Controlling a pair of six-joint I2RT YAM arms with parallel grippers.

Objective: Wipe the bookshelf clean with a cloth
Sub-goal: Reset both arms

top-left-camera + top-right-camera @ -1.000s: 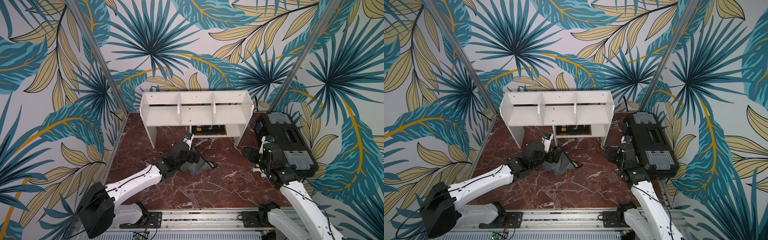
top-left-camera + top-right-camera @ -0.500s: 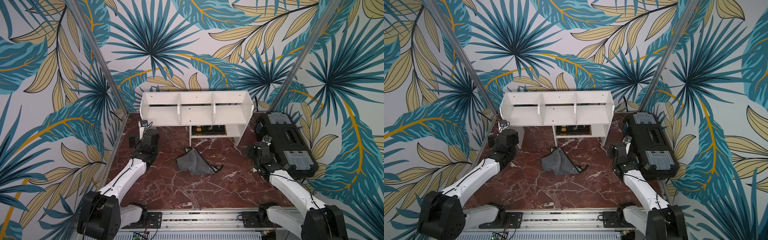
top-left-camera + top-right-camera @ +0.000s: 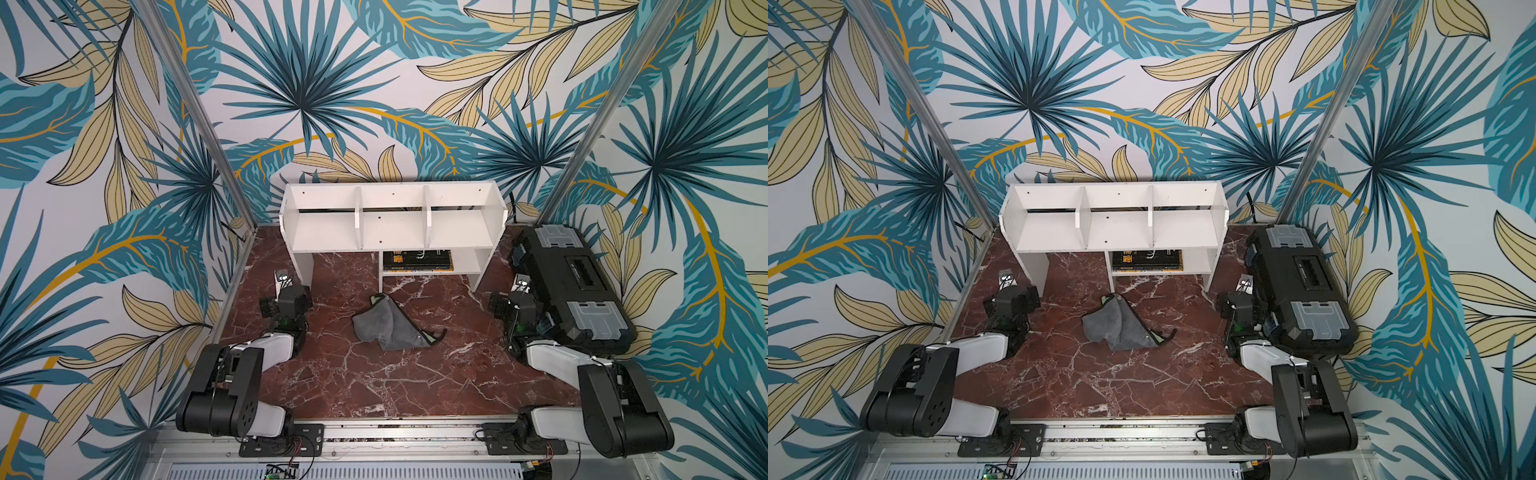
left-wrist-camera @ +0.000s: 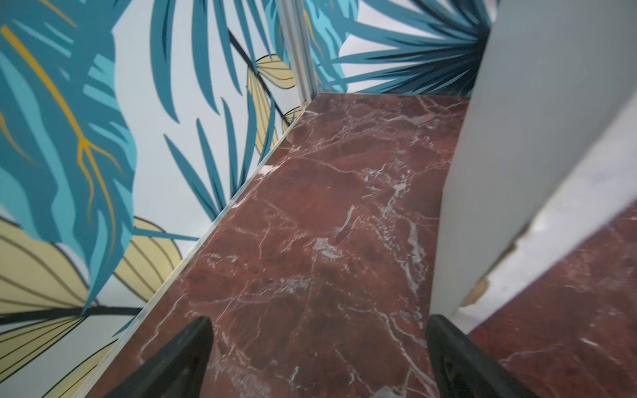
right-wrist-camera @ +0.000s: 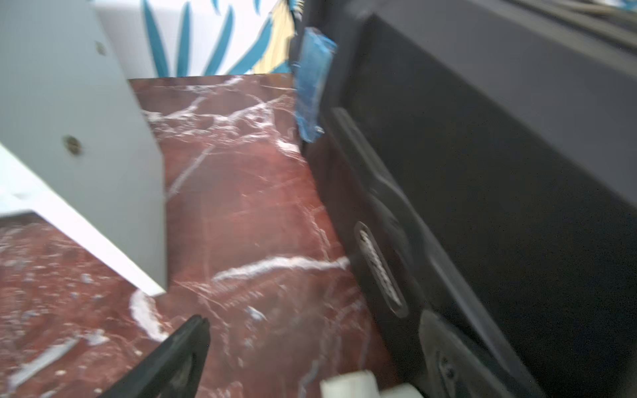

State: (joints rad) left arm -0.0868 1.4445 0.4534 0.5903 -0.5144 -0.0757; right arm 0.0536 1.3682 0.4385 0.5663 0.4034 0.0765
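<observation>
The white bookshelf (image 3: pixel 392 226) (image 3: pixel 1113 224) stands at the back of the red marble table. The dark grey cloth (image 3: pixel 390 328) (image 3: pixel 1121 326) lies crumpled on the table in front of it, touched by neither gripper. My left gripper (image 3: pixel 286 293) (image 3: pixel 1011 297) (image 4: pixel 317 330) is open over bare marble, left of the cloth, beside the bookshelf's left side panel (image 4: pixel 517 138). My right gripper (image 3: pixel 517 297) (image 3: pixel 1239 303) (image 5: pixel 313 330) is open too, between the bookshelf's right side panel (image 5: pixel 69 103) and the toolbox. Nothing sits between either pair of fingers.
A long black toolbox (image 3: pixel 573 282) (image 5: pixel 482 172) with grey lid panels lies along the right wall, close against my right arm. A dark book (image 3: pixel 417 261) lies in the shelf's lower cubby. Patterned walls close in the left, back and right sides.
My left gripper has left the cloth and swung back to the left wall side near the shelf's leg. The cloth stays on the table. My right arm has folded back beside the toolbox.
</observation>
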